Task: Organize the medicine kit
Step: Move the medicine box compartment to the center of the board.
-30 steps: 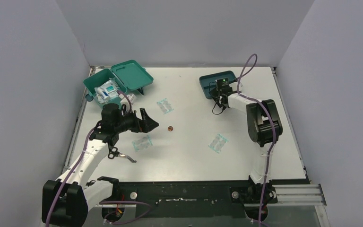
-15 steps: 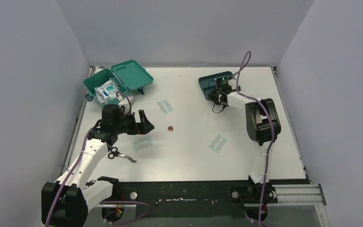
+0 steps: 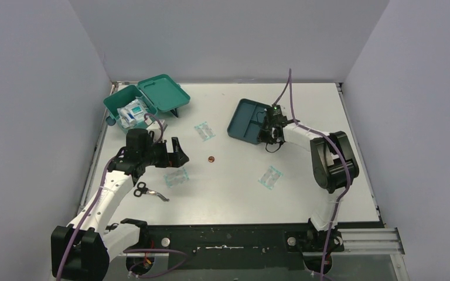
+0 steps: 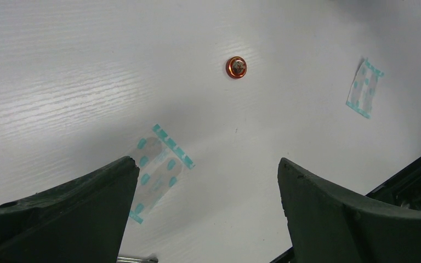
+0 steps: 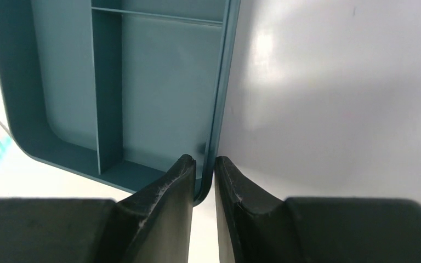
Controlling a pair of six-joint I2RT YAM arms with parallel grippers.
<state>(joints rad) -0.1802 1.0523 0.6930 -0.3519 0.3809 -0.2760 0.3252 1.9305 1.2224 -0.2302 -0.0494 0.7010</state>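
Grip is taken by the right gripper (image 5: pixel 204 164) on the divided tray (image 5: pixel 164 87): its jaws are drawn narrow across the tray's wall close to a rounded corner, with one finger inside the compartment and the other outside over the bare desk (image 5: pixel 334 82). The tray's long partition and larger compartment are seen stretching away ahead of this gripper, and nothing is seen lying in them.

The left gripper (image 4: pixel 207 163) is held spread wide above the desk, with nothing between its fingers. A bandage packet (image 4: pixel 159 167) is seen flat on the desk just beside its left finger, partly under that finger's tip. An orange disc (image 4: pixel 236 67) lies further ahead of the gripper, and a second packet (image 4: pixel 363 87) lies ahead and off to its right, well apart. Scissors (image 3: pixel 149 192) are seen beside the left arm, behind the gripper.

The medicine kit (image 3: pixel 115 103) is placed at the far left of the desk, beyond and left of the left gripper and well apart from the right one. Its lid (image 3: pixel 165 92) is tipped open, and white packets (image 3: pixel 132 111) are seen inside.
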